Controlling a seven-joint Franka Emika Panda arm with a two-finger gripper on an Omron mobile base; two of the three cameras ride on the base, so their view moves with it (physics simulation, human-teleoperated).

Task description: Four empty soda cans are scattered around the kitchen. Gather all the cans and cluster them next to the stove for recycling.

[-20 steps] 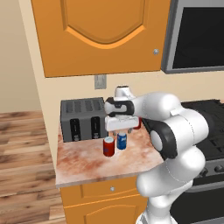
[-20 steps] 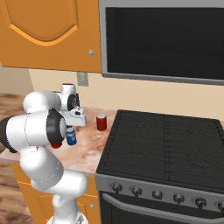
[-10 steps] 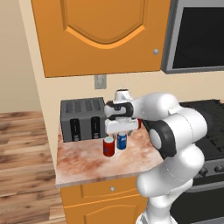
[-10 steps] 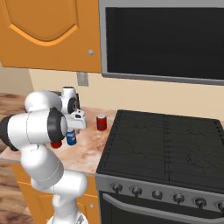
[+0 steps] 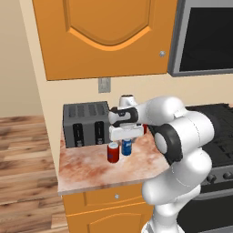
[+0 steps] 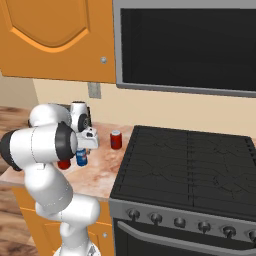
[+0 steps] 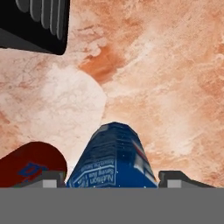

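Cans on counter: two red (image 5: 113, 152) (image 6: 116, 139), one blue (image 5: 127, 147).

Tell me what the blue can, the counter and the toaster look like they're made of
Blue can: probably thin metal, going by its printed glossy wrap with white lettering in the hand view.
Counter: looks like polished stone, perhaps marble or granite, mottled reddish-brown with pale patches.
Toaster: seems like dark grey matte metal or plastic; the flat rendering leaves it open.
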